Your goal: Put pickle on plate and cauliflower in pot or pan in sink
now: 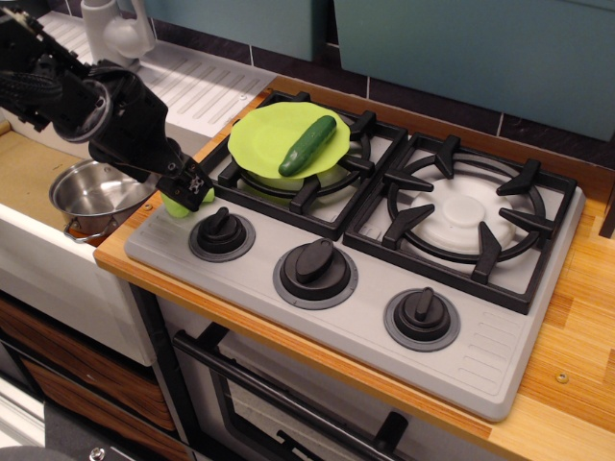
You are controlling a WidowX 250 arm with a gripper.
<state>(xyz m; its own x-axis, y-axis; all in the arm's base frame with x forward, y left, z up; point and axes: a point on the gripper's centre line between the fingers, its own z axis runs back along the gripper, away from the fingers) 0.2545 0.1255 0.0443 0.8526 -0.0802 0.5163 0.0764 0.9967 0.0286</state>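
The dark green pickle (307, 146) lies on the lime-green plate (259, 130), which rests on the left burner grate. The light-green cauliflower (176, 205) sits on the grey stove top at its front left corner, beside the leftmost knob. My black gripper (189, 184) is lowered right onto the cauliflower and covers most of it, with green showing on both sides of the fingers. The jaws look open around it. The steel pot (96, 192) stands empty in the sink (29, 173), just left of the gripper.
Three black knobs (314, 264) line the stove front. The right burner grate (466, 216) is bare. A ridged white drainboard (207, 91) and a grey tap (110, 24) lie behind the sink. A wooden counter edge (120, 252) runs between the sink and the stove.
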